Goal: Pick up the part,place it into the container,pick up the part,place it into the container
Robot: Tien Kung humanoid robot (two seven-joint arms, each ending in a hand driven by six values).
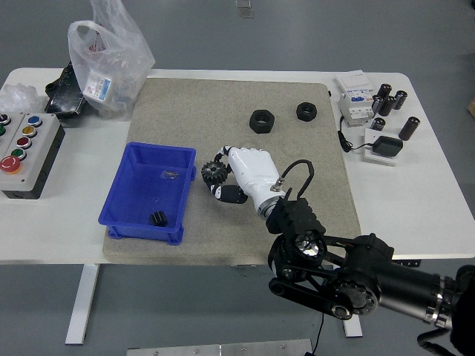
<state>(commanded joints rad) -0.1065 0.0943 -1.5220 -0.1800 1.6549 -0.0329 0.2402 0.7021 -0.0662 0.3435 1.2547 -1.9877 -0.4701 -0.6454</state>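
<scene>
Button box point(26, 154), plastic bag point(109, 55), breaker point(355, 98), capacitors point(391, 100).

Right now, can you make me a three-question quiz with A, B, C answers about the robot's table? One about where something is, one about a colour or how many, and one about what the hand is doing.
1. Where are the two black nuts?
A. Inside the bin
B. On the far part of the mat
C. On the button box

2. What colour is the bin?
A. Blue
B. Yellow
C. Pink

3. What is the right hand doing?
A. Lying flat and empty
B. Pressing a button
C. Holding the black gear

Answers:
1 B, both nuts sit on the mat beyond the hand.
2 A, its walls and floor are blue.
3 C, the fingers are curled on the gear just right of the bin.
</scene>
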